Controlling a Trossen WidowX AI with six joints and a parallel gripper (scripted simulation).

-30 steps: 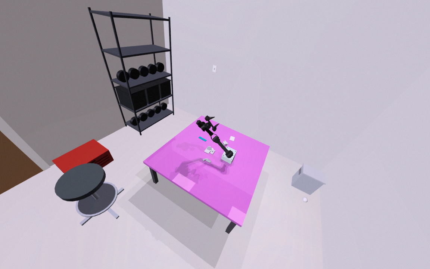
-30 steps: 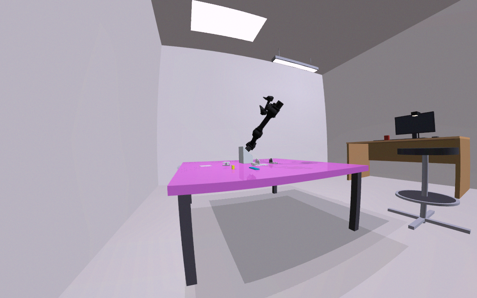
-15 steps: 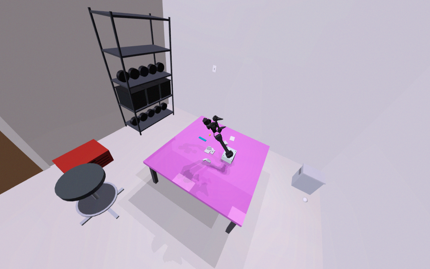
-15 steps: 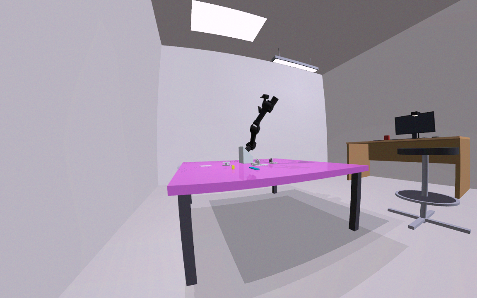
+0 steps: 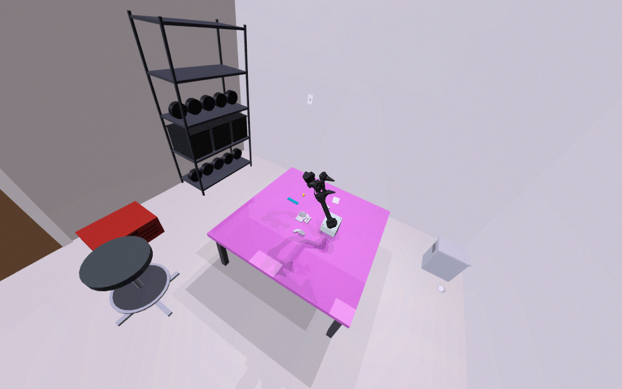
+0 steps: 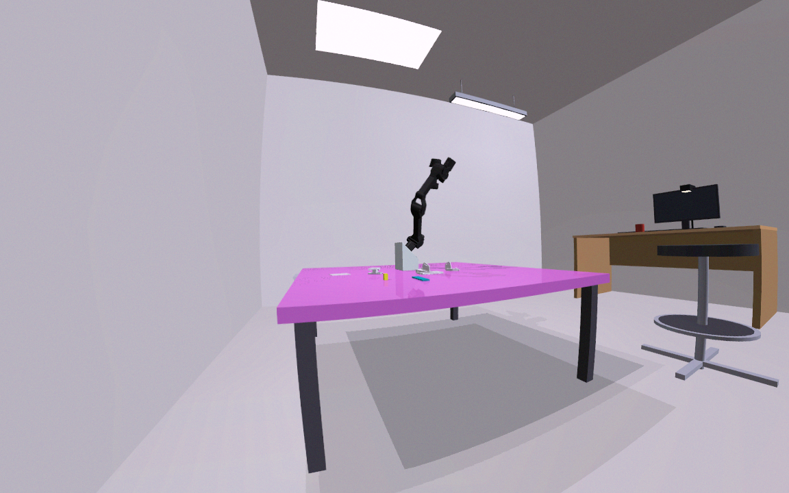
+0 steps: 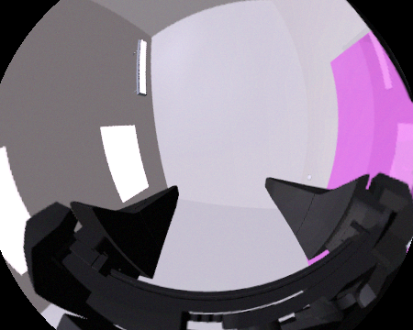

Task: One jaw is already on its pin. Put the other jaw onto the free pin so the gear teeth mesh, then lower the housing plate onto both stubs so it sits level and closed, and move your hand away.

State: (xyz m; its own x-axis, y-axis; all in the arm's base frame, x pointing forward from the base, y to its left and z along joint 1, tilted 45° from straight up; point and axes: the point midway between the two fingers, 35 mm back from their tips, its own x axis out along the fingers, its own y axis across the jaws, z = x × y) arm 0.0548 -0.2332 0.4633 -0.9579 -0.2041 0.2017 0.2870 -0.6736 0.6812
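Because nothing has been picked up, the step in hand appears to be the first one, fetching the loose jaw. A black arm rises from a pale block on a magenta tabletop (image 5: 255, 213) (image 6: 446, 297) (image 7: 353, 115). Its pincer (image 5: 334, 186) (image 6: 443, 166) (image 7: 223, 186) is high above the surface, spread almost fully, with nothing between its fingers; the wrist view looks towards walls and ceiling lights.

Near the middle of the tabletop lies a pale assembly (image 5: 300, 219) (image 6: 430, 271), probably the base with its fitted jaw. Just beside it is a loose, curved pale piece (image 5: 300, 232) (image 6: 448, 267), likely the other jaw. Another pale part (image 6: 374, 270), perhaps the housing plate, sits on the other side. Pins and teeth are too small to judge.

The next move calls for turning the pincer downward, descending over the curved piece and gripping it, ready for the free pin.
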